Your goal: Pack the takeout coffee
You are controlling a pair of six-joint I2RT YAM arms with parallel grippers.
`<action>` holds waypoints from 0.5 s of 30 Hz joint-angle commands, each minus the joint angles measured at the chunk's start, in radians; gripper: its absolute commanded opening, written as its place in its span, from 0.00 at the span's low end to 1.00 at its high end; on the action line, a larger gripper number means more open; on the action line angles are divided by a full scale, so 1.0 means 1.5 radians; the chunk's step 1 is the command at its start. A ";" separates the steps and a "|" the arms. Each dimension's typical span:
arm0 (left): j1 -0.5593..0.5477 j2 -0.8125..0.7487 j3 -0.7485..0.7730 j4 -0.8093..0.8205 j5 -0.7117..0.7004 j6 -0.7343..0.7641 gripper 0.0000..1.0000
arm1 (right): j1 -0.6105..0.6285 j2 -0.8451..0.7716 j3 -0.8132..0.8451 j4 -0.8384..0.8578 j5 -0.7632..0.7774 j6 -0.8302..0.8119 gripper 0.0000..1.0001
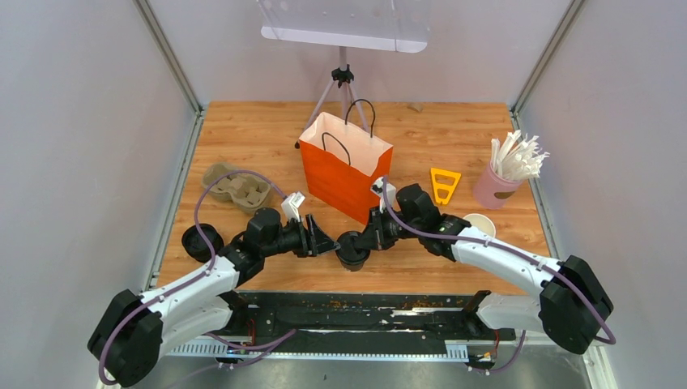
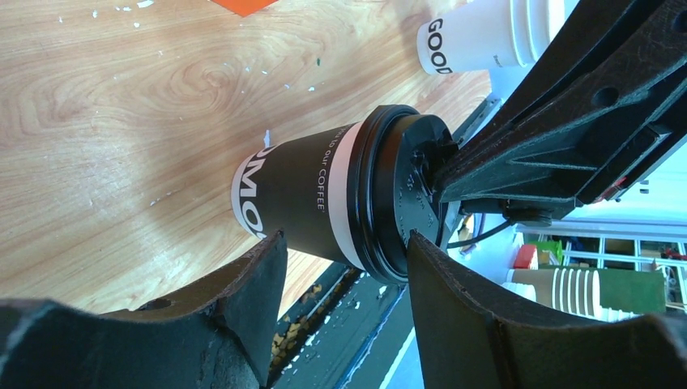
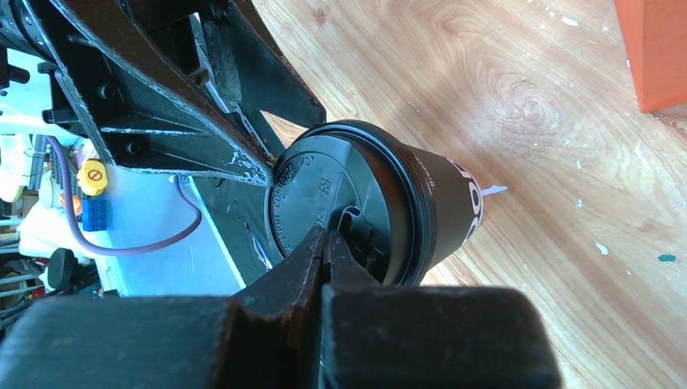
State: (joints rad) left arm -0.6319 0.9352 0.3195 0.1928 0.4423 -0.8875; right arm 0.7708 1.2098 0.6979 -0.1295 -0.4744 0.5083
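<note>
A takeout coffee cup [image 1: 352, 248], black with white lettering and a black lid, stands upright near the table's front edge, between my two grippers. The left wrist view shows this cup [image 2: 324, 194] just beyond my left gripper [image 2: 342, 241], which is open with its fingertips at the lid's rim. From the top view the left gripper [image 1: 326, 242] sits at the cup's left. My right gripper [image 3: 328, 235] is shut, and its tips rest on the lid [image 3: 348, 198]. A stack of black lids lies at the far left, by the left arm.
An orange paper bag [image 1: 344, 166] stands open behind the cup. Left of the bag lies a brown pulp tray [image 1: 236, 186]. To the right are a yellow tool [image 1: 444, 185], a pink cup of straws [image 1: 502, 182] and a white lidless cup [image 1: 480, 224]. A tripod [image 1: 343, 81] stands at the back.
</note>
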 commanded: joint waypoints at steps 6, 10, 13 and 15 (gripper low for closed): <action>-0.004 -0.007 -0.003 -0.023 -0.042 0.024 0.58 | -0.002 -0.011 -0.025 0.011 0.002 0.004 0.00; -0.003 -0.002 -0.003 -0.041 -0.057 0.031 0.55 | -0.002 -0.012 -0.029 0.009 0.007 0.003 0.00; -0.003 0.003 0.000 -0.055 -0.065 0.036 0.53 | -0.002 -0.015 -0.034 0.008 0.010 0.001 0.00; -0.003 0.010 0.001 -0.060 -0.068 0.038 0.51 | -0.002 -0.017 -0.037 0.007 0.014 0.001 0.00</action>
State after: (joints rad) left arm -0.6361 0.9283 0.3195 0.1917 0.4156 -0.8841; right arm 0.7708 1.1984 0.6693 -0.0906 -0.4736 0.5156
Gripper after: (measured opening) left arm 0.530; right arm 0.009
